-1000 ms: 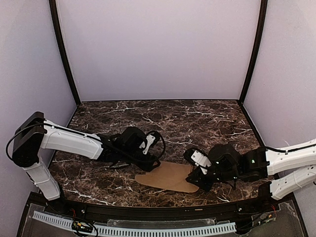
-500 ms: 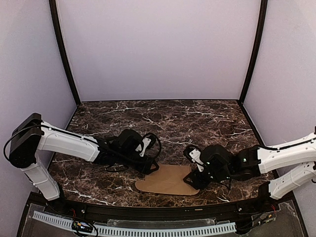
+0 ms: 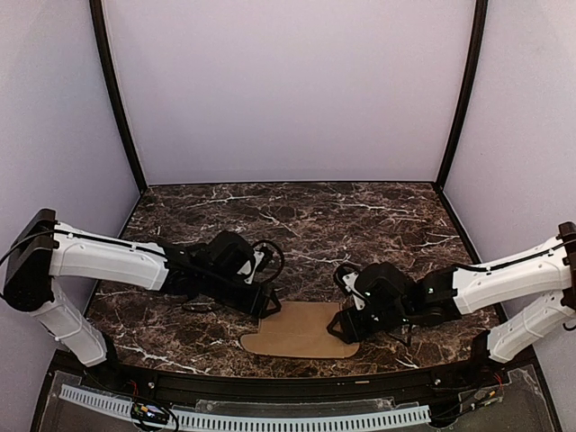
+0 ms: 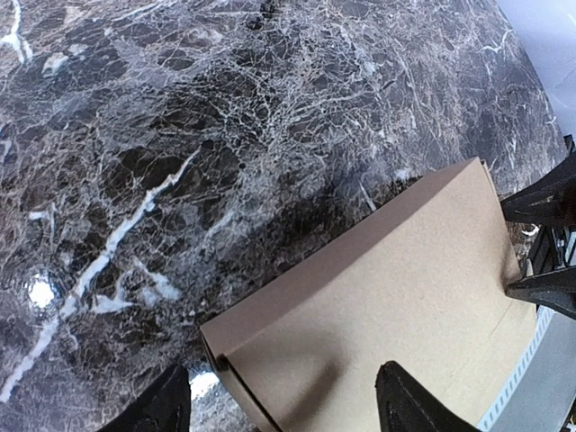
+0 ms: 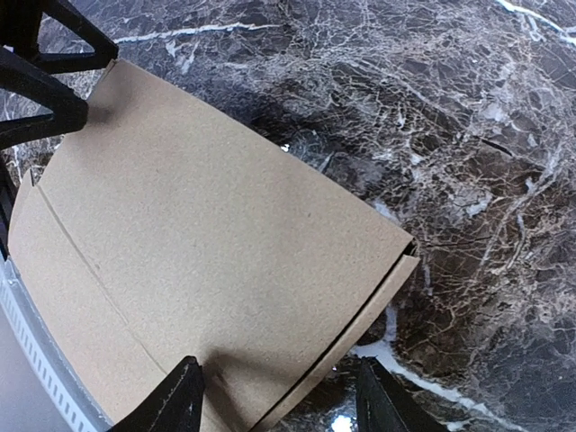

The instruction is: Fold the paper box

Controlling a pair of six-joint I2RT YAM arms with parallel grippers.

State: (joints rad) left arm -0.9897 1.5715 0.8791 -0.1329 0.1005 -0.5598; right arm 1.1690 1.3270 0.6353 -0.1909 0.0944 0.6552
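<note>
Box now lies flat by the desk's front edge; my right gripper has just let go, spread; left gripper spread too; fold looks set.

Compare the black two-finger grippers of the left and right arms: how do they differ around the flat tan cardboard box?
The left gripper is at the left end of the tan cardboard box, the right gripper at its right end. The left gripper sits by a far corner; the right gripper sits further along its end. Both are black, open and straddle a box edge.
</note>
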